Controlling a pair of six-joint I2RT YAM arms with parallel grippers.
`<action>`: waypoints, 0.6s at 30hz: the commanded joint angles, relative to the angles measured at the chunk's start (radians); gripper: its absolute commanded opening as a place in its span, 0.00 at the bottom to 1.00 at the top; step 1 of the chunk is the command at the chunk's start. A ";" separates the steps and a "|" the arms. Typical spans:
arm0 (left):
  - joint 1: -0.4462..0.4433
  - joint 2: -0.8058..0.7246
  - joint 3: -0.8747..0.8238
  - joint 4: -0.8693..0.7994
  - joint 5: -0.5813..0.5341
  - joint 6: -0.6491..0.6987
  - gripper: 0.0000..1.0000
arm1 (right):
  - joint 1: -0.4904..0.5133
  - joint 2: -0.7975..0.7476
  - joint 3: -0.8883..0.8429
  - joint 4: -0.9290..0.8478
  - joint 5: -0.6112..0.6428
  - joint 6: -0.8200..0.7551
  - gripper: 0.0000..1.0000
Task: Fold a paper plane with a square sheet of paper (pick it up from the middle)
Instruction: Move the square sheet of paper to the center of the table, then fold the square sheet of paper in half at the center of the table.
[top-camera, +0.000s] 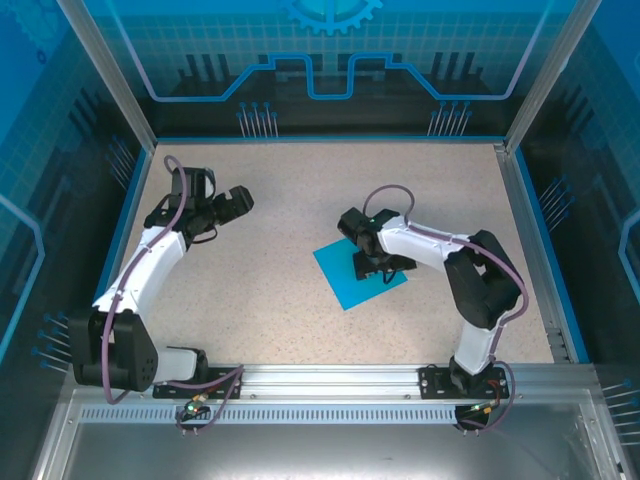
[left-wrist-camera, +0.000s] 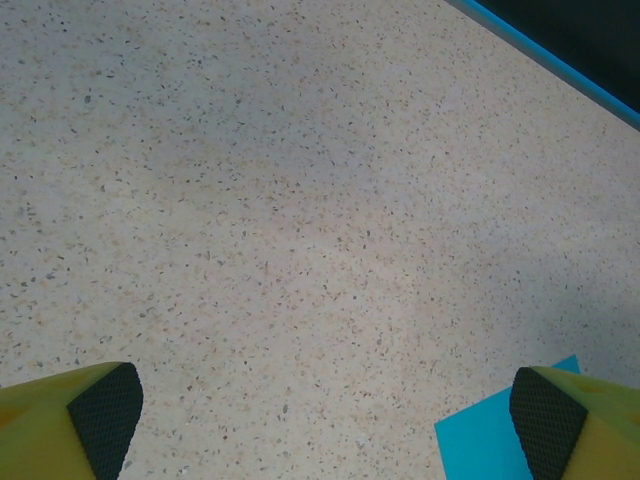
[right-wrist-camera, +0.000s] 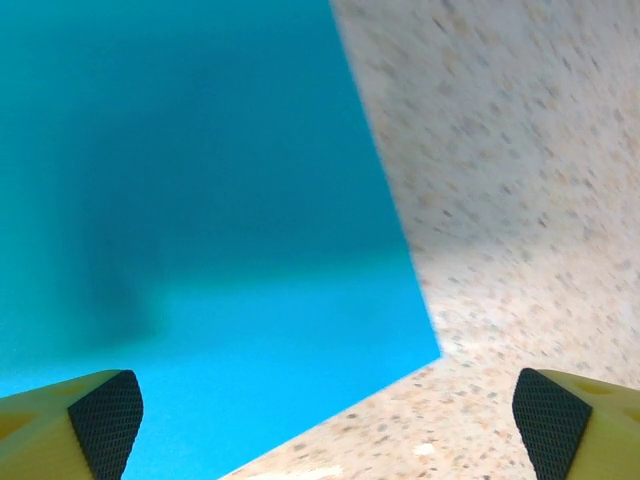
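The square sheet of paper (top-camera: 338, 272) lies flat on the speckled desk (top-camera: 260, 310), a little right of the middle, turned so that it sits like a diamond. The right pincer (top-camera: 378, 265) hangs low over the sheet's far-right part, jaws spread wide and gripping nothing (whether the fingertips touch the paper I can't tell). The left pincer (top-camera: 237, 201) is well apart, above bare desk toward the far left. It is likewise released and empty.

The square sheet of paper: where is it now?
Top view: the square sheet of paper lies flat on the table, right of centre, beneath the open right gripper.
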 joint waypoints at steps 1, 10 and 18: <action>-0.007 -0.003 0.017 0.000 0.020 -0.024 0.98 | 0.007 -0.010 0.081 0.032 -0.202 -0.135 1.00; -0.012 0.004 0.010 -0.005 0.034 -0.039 0.99 | -0.035 0.136 0.158 0.068 -0.315 -0.247 0.99; -0.013 0.005 0.013 -0.011 0.029 -0.028 0.98 | -0.069 0.215 0.212 0.034 -0.316 -0.323 0.95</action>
